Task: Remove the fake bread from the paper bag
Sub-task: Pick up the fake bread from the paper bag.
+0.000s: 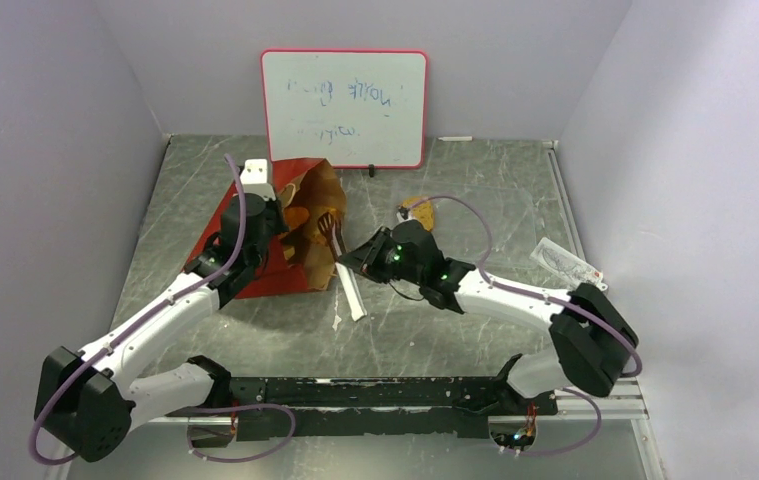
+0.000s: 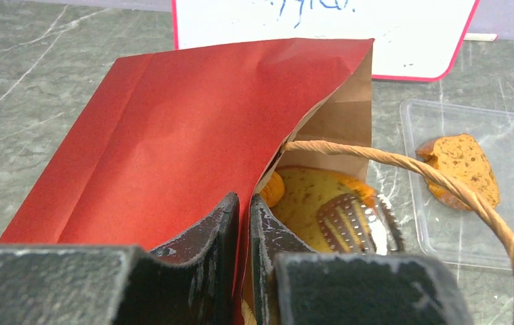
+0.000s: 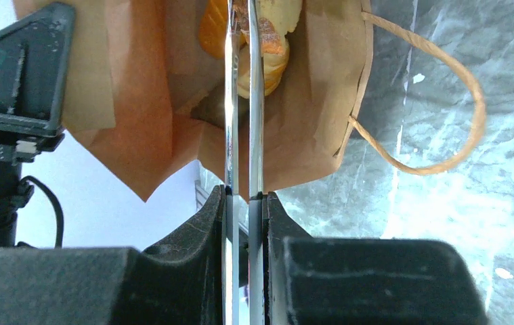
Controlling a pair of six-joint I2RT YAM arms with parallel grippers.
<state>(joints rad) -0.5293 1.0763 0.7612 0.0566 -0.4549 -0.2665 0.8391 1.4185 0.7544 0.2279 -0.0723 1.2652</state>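
Left gripper (image 2: 244,206): reached forward and raised, pinched tight on the red upper wall of the paper bag (image 2: 173,115), mouth agape. Right gripper (image 3: 240,198): stretched level, clamped on metal tongs (image 3: 240,101), tips inside the bag. At the tong tips, fake bread (image 2: 301,196); farther right, one slice (image 2: 460,166) in clear tray (image 2: 420,122).

Grey marbled table (image 1: 455,330), with a red-framed whiteboard (image 1: 343,108) leaning on the back wall, faint blue scribbles on it. There's a clear plastic tray (image 2: 511,135) right of centre, a see-through packet (image 1: 565,262) near the right edge, plus slotted metal tongs (image 2: 352,223).
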